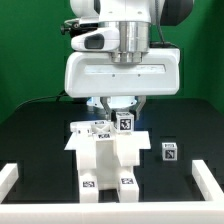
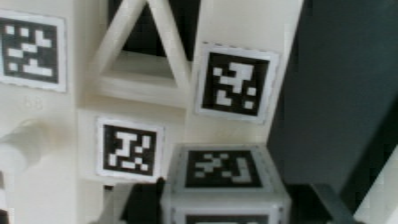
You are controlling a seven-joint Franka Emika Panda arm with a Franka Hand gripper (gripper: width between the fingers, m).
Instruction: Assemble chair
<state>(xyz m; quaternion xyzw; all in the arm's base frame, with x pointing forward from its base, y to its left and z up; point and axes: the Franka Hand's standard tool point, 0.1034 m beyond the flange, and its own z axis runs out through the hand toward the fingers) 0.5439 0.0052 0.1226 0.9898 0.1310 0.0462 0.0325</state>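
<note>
**Chair assembly, one moment; exterior and wrist views.**

(a) My arm body (image 1: 120, 70) stands over the middle of the black table (image 1: 40, 140) and points straight down. I judge this is so that my tool meets the work squarely from above.

(b) The chair (image 1: 105, 155), a partly built stack of white slabs and blocks bearing tag markers, sits directly beneath my gripper (image 1: 123, 110). It rests flat on the table, inside the low border rail (image 1: 10, 178). In the wrist view its uprights and tags (image 2: 143, 90) fill the frame, so my tool is very near it.

(c) A loose block (image 1: 168, 152) lies apart from my gripper, toward the exterior view's right and clear of the stack. It is probably parked there as a part not yet fitted.

(d) The small tagged block (image 1: 125, 122) sits between my jaws, at the top of the stack. In the wrist view it lies nearest the camera (image 2: 217, 170), with dark finger shapes flanking it on both sides.

(e) Gripper state: the jaws are narrowed to this block's width and appear clamped on it. The contact faces themselves are hidden. My reading is that the block is held from above so it can be seated or aligned on the chair. I cannot tell whether it already touches the part beneath.
</note>
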